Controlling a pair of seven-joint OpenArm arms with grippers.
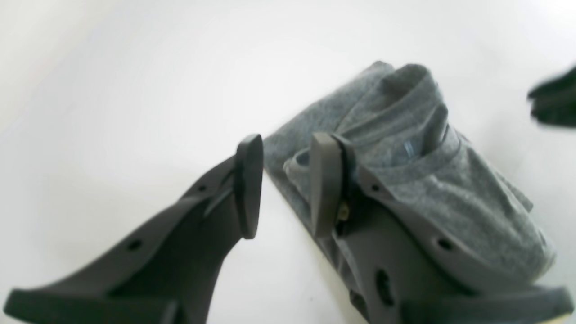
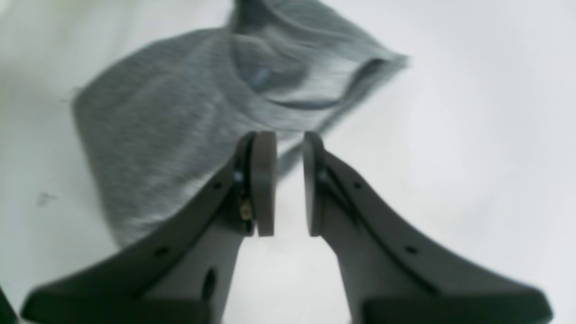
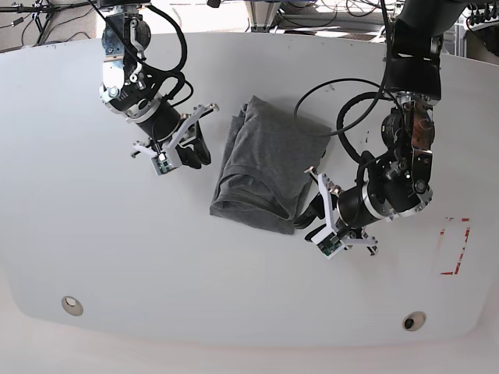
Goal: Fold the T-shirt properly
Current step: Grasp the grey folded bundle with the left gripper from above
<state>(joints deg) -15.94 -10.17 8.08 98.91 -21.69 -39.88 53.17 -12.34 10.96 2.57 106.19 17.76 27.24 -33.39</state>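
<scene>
A broad white curved-edged tabletop (image 3: 93,257) fills the base view. Two small round metal discs sit in it near the front edge, one at the left (image 3: 72,304), one at the right (image 3: 414,320). Red tape corner marks (image 3: 457,245) lie at the right side. Black cables (image 3: 312,15) tangle behind the far edge.

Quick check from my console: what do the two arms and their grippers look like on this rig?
Both arms are black and silver, jointed, with loose black cables looping alongside them. Each ends in a two-fingered gripper: the left gripper and the right gripper have dark grey moulded fingers that flare wide at the base and end in flat oval pads, with small holes along the sides. A small white camera mount sits at each wrist.
</scene>
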